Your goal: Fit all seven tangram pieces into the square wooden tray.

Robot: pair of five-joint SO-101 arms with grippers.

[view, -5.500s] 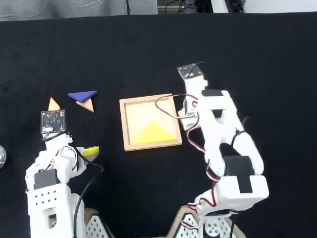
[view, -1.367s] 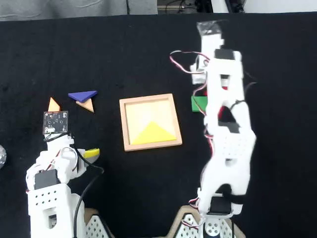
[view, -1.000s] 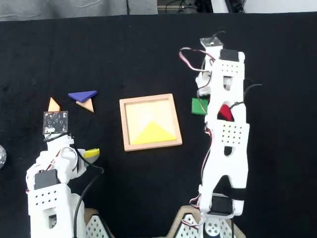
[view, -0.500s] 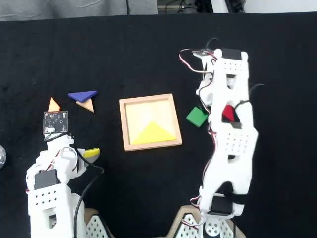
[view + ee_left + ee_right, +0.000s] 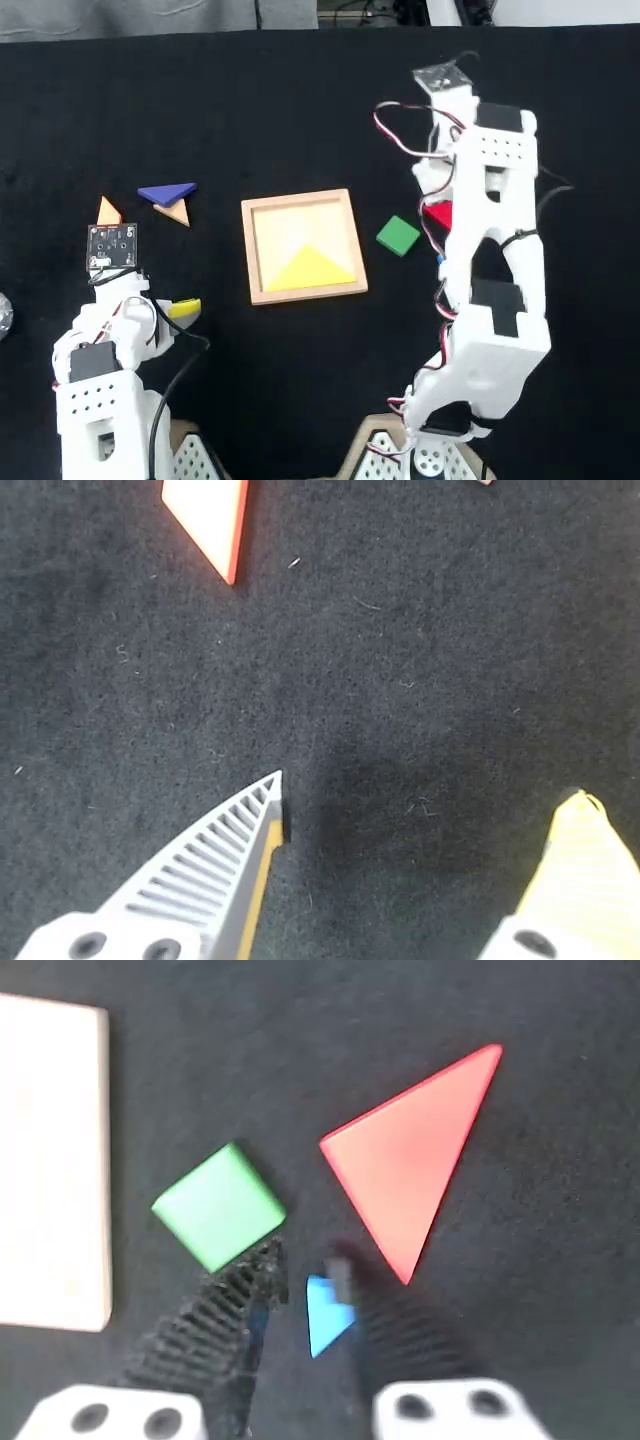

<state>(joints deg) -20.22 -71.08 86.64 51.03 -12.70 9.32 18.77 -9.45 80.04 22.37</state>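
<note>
The square wooden tray (image 5: 256,250) lies mid-table with a yellow triangle (image 5: 310,268) inside. Right of it sits a green square (image 5: 398,236), and a red triangle (image 5: 438,215) peeks from under the right arm. In the right wrist view the green square (image 5: 218,1206) and red triangle (image 5: 410,1170) lie just past my right gripper (image 5: 305,1265); its fingers stand slightly apart, with a small blue piece (image 5: 325,1315) in the gap. An orange triangle (image 5: 108,210), a dark blue triangle (image 5: 167,192) and a tan triangle (image 5: 175,212) lie far left. My left gripper (image 5: 425,795) is open over bare cloth.
Black cloth covers the table. The left arm (image 5: 110,330) stands at the front left, its yellow finger (image 5: 185,306) pointing toward the tray. The right arm (image 5: 490,250) stretches over the table right of the tray. The tray's pale edge (image 5: 50,1160) borders the right wrist view.
The right arm swung out, then back and rightward. The green square slid from beside the tray's far right corner toward the front and turned. The red triangle came into sight. The left arm stayed still.
</note>
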